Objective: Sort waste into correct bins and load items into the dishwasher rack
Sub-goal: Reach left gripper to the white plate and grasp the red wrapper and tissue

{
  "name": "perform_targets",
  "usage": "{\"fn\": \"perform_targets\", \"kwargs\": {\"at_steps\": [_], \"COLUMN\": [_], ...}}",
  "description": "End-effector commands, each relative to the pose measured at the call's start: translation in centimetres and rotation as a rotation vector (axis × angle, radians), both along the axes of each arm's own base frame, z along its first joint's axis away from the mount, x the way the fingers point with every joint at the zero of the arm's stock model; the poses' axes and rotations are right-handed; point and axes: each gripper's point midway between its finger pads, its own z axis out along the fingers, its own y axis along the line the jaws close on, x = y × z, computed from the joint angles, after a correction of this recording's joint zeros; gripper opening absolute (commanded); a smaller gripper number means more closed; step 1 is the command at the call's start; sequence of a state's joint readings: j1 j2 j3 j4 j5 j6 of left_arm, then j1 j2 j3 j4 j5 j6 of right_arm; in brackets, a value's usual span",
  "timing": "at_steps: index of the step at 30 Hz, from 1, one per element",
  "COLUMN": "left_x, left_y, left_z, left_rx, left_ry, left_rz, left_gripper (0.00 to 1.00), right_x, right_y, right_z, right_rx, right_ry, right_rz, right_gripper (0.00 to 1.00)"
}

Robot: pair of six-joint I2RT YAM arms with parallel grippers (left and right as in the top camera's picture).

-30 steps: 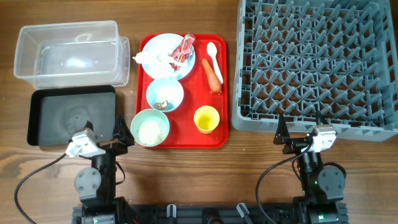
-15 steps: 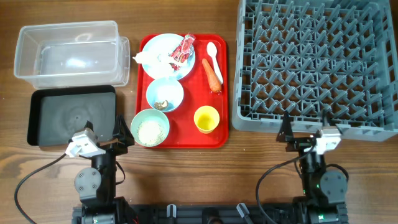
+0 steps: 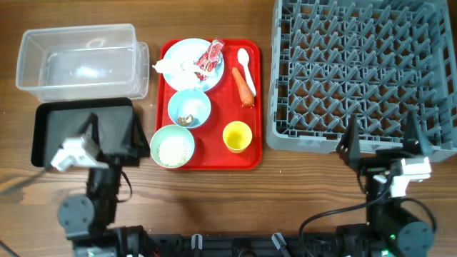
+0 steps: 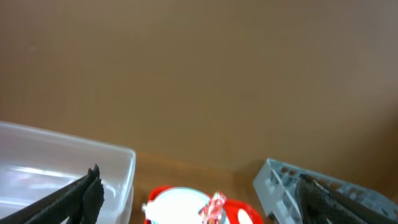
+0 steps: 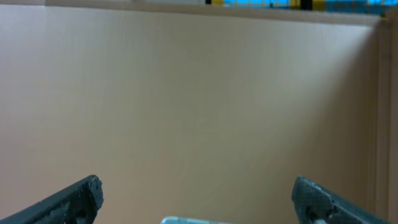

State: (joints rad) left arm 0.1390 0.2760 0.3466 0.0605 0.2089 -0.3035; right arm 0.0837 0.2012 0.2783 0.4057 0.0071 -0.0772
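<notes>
Waste is spread across the red serving tray (image 3: pixel 214 161) in the middle of the table (image 3: pixel 285 194). The crumpled red-and-white wrapper (image 3: pixel 211 56) and the white tissue (image 3: pixel 168 66) are seen on the pale blue plate (image 3: pixel 187 47), and the carrot (image 3: pixel 245 84) is laid on the tray just beside the white spoon (image 3: pixel 244 66). Rice grains (image 3: pixel 173 150) are held in the pale green bowl (image 3: pixel 154 140), and a small brown bit (image 3: pixel 187 120) is sat in the pale blue bowl (image 3: pixel 198 104). The yellow cup (image 3: pixel 237 136) is stood upright at the tray's near right.

Nothing is gripped! The left gripper (image 3: pixel 113 133) is held over the black tray (image 3: pixel 53 118), its jaws spread wide; the clear tub (image 3: pixel 78 61) is placed just behind that tray. The right gripper (image 3: pixel 382 140) is poised at the near edge of the grey dishwasher rack (image 3: pixel 360 68), jaws likewise wide apart. In the left wrist view, tub, plate and wrapper are glimpsed low between the dark fingertips (image 4: pixel 90 193).
</notes>
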Motion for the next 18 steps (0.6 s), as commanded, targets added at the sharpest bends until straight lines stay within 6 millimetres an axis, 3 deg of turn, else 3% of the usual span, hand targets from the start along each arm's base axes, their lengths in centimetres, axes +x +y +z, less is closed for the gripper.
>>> {"fn": "perform_targets", "kwargs": {"at_steps": [1, 5, 9, 11, 13, 18], "left_x": [3.5, 8.7, 13.6, 16.2, 18.5, 21.7], "left_y": [-0.7, -2.8, -4.1, -5.5, -5.8, -8.1], "left_z": [4.0, 5.3, 3.6, 1.8, -1.2, -9.6], "left_rx": [0.032, -0.023, -0.021, 0.014, 0.048, 0.121], "left_ry": [0.099, 0.363, 0.623, 0.739, 0.884, 1.113], "left_rz": [-0.063, -0.243, -0.308, -0.347, -0.290, -0.267], "left_gripper": [1.00, 1.00, 1.00, 1.00, 1.00, 1.00], "right_x": [2.0, 6.1, 9.7, 11.3, 13.0, 16.3], "right_y": [1.7, 2.6, 4.0, 4.5, 4.8, 5.2], "right_z": [3.9, 6.0, 5.7, 4.7, 3.1, -1.4], "right_rx": [-0.062, -0.012, -0.034, -0.036, -0.034, -0.023], "right_ry": [0.055, 0.262, 0.506, 0.637, 0.764, 0.938], "right_rz": [0.070, 0.137, 0.200, 0.219, 0.230, 0.240], "right_gripper": [1.00, 1.00, 1.00, 1.00, 1.00, 1.00]}}
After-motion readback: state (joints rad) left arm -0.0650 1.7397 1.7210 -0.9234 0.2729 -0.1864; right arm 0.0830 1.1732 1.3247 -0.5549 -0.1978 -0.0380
